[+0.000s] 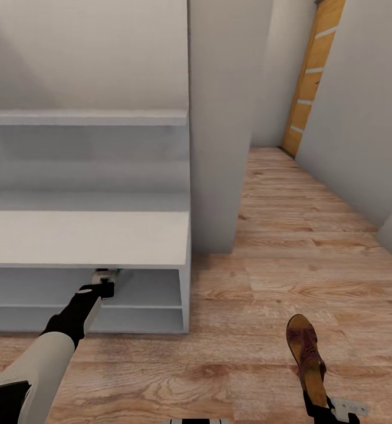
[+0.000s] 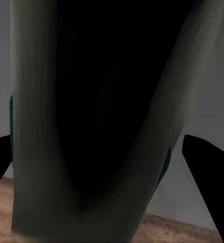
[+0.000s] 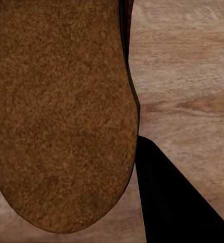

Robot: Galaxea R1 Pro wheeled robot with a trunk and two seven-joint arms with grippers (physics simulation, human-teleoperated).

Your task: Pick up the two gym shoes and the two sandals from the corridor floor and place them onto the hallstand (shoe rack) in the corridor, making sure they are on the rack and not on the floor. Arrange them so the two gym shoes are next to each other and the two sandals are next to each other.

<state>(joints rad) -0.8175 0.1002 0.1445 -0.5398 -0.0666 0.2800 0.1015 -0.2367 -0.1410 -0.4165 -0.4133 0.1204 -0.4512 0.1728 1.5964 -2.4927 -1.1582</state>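
- Gym shoe (image 1: 105, 273) sits at the tip of the left gripper (image 1: 105, 281), a white sneaker with a green trim, just under the front edge of the hallstand's bench top and at the mouth of its upper open shelf.
- In the left wrist view the gym shoe (image 2: 99, 121) shows close up, with pale sides, a dark opening and a sliver of green at each edge; the gripper's dark fingers (image 2: 209, 177) stand either side of it, so the gripper appears open around the shoe.
- Hallstand (image 1: 86, 238) is pale grey-white, with a bench top, two open shelves below and stepped shelves above. The left arm reaches from the lower left toward the upper open shelf.
- My judgement: the coming move turns on this line. The shelf lies straight ahead of the left gripper, so pushing the shoe further in along the arm's own direction would seat it.
- Sandal (image 1: 306, 356), brown leather with a tan footbed, is at the lower right above the corridor floor (image 1: 290, 259), its long axis running away from the robot, toe forward.
- Right gripper (image 1: 331, 412) grips the sandal at its near heel end. In the right wrist view the brown sole (image 3: 61, 111) shows close up over wood planks.
- Hallstand lies well to the left of the sandal, so the right arm has the longer way to go.
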